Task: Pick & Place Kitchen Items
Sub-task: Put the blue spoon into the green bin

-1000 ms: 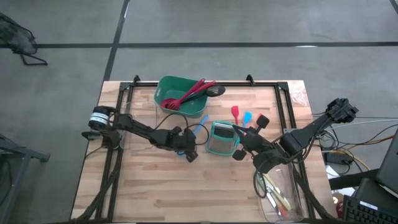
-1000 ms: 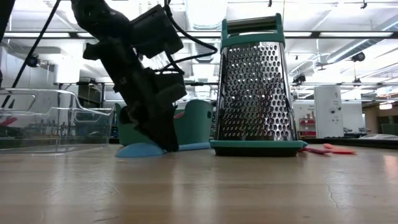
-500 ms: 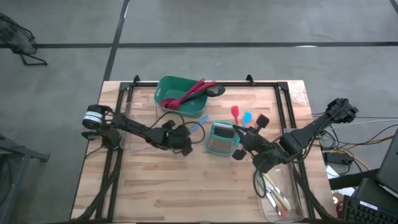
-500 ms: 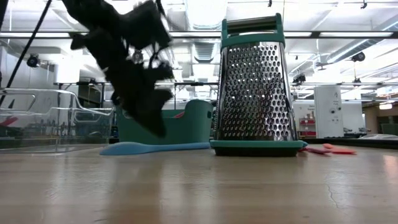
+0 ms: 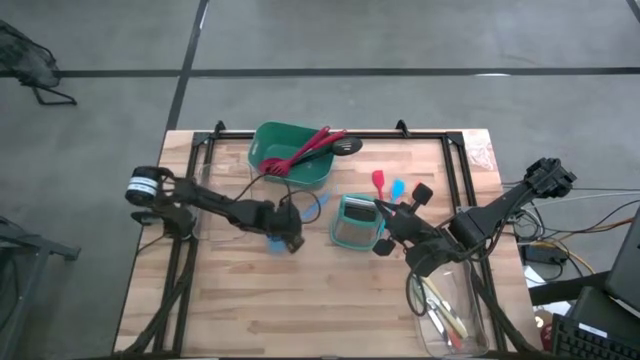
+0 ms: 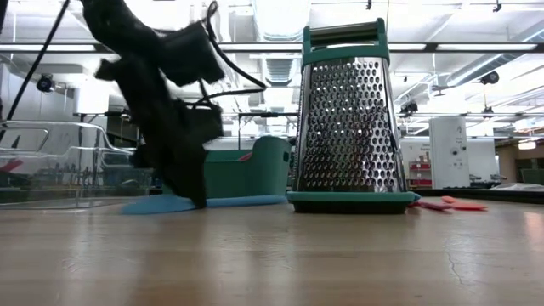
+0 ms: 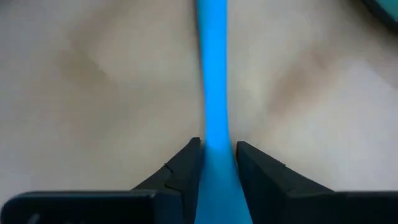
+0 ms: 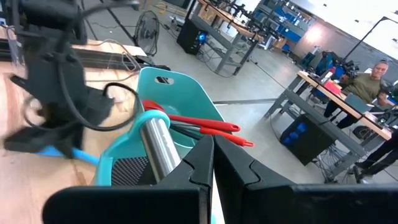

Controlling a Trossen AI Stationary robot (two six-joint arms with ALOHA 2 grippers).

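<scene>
Since a second ago my left pincer has slid back toward its own side of the worktop, dragging the blue spoon with it. From the wrist view both fingers are pinching the flat blue handle, one each side, and from table height the spoon's end lies on the wood just in front of the green tub. I'm guessing the low grip is so the thin handle can't twist out before I lift. My right pincer is pressed together and just waits beside the box grater. Red spoons already sit in the tub, and three small spatulas lie beyond the grater.
</scene>
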